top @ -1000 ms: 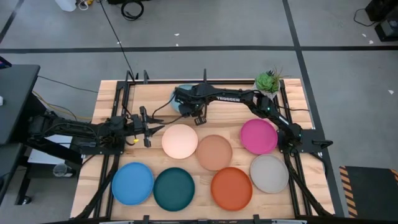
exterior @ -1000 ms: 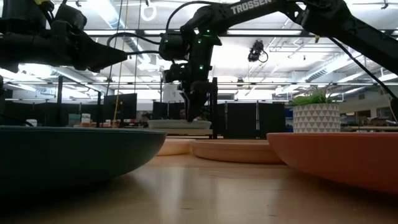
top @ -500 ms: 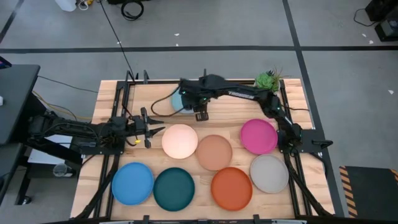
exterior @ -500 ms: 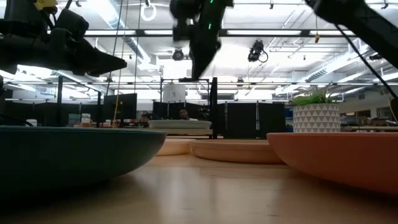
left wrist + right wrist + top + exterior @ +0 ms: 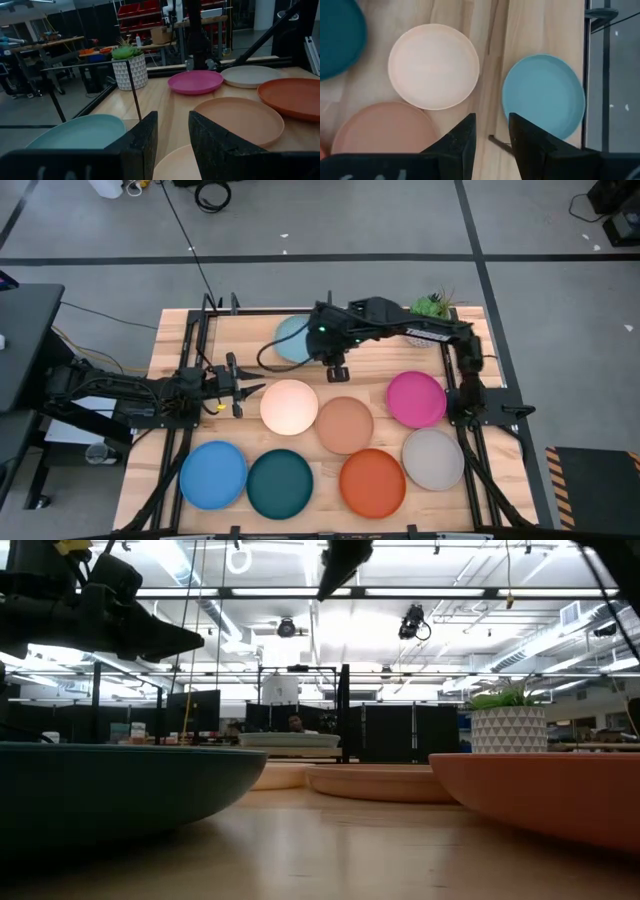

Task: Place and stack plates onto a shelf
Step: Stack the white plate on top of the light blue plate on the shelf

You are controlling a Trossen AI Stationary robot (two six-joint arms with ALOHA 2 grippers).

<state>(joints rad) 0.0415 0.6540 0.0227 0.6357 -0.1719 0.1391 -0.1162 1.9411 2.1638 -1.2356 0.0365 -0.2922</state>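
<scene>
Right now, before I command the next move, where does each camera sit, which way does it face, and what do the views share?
High view: overhead, straight down; both arms, light blue plate on the shelf.
Low view: table height, level across; dark teal plate close, arm parts above.
Left wrist view: past the left gripper across the table.
Right wrist view: down past the right gripper.
Shared: both wrist views show the light blue and peach plate.

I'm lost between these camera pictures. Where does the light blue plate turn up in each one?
High view: light blue plate near the table's far edge, left of the right arm.
Low view: cannot tell; only a pale plate edge far back.
Left wrist view: lower left, beside the claw.
Right wrist view: right of centre.
Shared landmark: the cream plate next to it.
</scene>
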